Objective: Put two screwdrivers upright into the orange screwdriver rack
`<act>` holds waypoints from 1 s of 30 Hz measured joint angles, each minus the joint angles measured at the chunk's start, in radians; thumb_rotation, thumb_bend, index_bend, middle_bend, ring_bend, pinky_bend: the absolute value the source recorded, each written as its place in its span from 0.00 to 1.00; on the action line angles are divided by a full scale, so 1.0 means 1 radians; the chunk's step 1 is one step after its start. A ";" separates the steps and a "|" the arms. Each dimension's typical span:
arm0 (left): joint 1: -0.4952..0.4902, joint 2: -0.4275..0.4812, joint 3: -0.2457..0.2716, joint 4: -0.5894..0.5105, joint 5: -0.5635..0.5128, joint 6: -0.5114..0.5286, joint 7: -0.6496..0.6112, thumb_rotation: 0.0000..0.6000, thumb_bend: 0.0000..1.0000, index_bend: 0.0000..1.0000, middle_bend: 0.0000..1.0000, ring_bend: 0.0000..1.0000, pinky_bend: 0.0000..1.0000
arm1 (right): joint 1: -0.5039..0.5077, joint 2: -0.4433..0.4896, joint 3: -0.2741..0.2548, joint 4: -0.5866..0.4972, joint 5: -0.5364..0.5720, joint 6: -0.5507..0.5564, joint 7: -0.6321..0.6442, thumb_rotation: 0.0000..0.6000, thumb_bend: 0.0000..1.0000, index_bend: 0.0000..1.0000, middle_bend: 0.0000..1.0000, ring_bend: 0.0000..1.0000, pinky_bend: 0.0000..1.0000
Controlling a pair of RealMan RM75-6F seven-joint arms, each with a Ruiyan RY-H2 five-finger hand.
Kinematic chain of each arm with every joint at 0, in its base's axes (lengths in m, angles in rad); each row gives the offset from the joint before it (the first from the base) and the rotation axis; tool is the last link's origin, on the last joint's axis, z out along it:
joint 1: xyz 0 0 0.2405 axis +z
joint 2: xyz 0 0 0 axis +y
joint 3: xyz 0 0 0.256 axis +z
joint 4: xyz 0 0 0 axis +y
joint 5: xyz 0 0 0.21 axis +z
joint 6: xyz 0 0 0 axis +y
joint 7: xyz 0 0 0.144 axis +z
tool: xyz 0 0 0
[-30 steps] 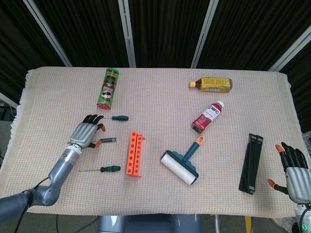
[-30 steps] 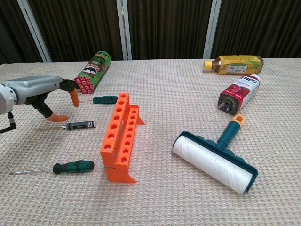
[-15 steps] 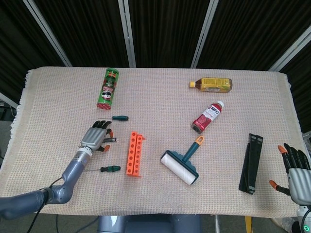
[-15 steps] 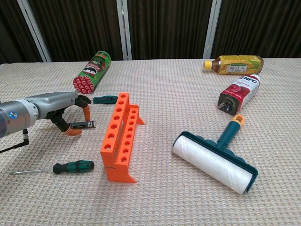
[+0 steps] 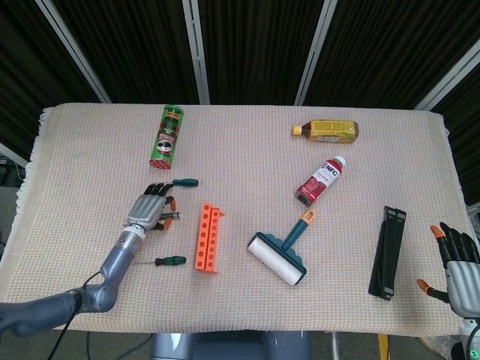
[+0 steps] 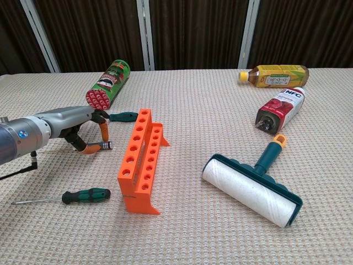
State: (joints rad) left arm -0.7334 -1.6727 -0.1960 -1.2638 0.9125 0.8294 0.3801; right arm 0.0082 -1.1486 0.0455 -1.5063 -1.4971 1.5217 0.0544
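Note:
The orange screwdriver rack (image 5: 208,238) (image 6: 142,158) stands empty on the woven cloth. A black screwdriver (image 5: 172,217) (image 6: 103,146) lies on the cloth just left of it. My left hand (image 5: 150,209) (image 6: 81,128) arches over this screwdriver's handle; the thumb touches it from the near side and a fingertip hovers above with a gap. A short green screwdriver (image 5: 185,181) (image 6: 122,116) lies beyond the hand. A long-shafted green-handled screwdriver (image 5: 169,261) (image 6: 85,195) lies nearer me. My right hand (image 5: 456,262) is empty, fingers spread, off the table's front right corner.
A green crisps can (image 5: 167,136) (image 6: 108,83) lies behind the left hand. A lint roller (image 5: 279,251) (image 6: 251,187) lies right of the rack. A red bottle (image 5: 320,181), a yellow bottle (image 5: 326,130) and a black flat bar (image 5: 388,251) lie further right.
My left hand moved right and closer over the black screwdriver, its thumb coming in against the handle. The right hand stayed about where it was.

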 measured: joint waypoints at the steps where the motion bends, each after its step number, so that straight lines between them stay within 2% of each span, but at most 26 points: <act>1: -0.001 -0.002 0.000 0.001 0.000 0.001 -0.001 1.00 0.41 0.42 0.04 0.00 0.00 | 0.000 0.000 0.000 0.000 0.001 0.000 0.000 1.00 0.00 0.00 0.00 0.00 0.00; 8: -0.012 -0.014 0.006 0.010 -0.006 0.000 0.001 1.00 0.41 0.43 0.04 0.00 0.00 | -0.004 0.001 0.001 0.003 0.003 0.001 0.005 1.00 0.00 0.00 0.00 0.00 0.00; 16: -0.013 -0.017 0.015 0.011 -0.014 0.009 0.003 1.00 0.41 0.50 0.04 0.00 0.00 | -0.006 0.000 0.001 0.009 0.003 0.001 0.014 1.00 0.00 0.00 0.00 0.00 0.00; 22: -0.010 -0.017 0.017 0.009 -0.015 0.020 -0.003 1.00 0.44 0.57 0.09 0.00 0.00 | -0.006 0.000 0.000 0.013 0.001 0.001 0.018 1.00 0.00 0.00 0.00 0.00 0.00; 26: 0.000 -0.009 0.002 -0.012 -0.004 0.035 -0.047 1.00 0.44 0.57 0.11 0.00 0.00 | -0.008 0.000 0.000 0.013 -0.002 0.005 0.019 1.00 0.00 0.00 0.00 0.00 0.00; 30: 0.022 0.039 -0.026 -0.089 0.036 0.062 -0.142 1.00 0.45 0.57 0.13 0.00 0.00 | -0.011 0.001 0.000 0.011 -0.007 0.012 0.020 1.00 0.00 0.00 0.00 0.00 0.00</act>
State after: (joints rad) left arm -0.7118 -1.6341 -0.2221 -1.3523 0.9485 0.8912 0.2381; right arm -0.0027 -1.1473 0.0455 -1.4948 -1.5038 1.5338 0.0746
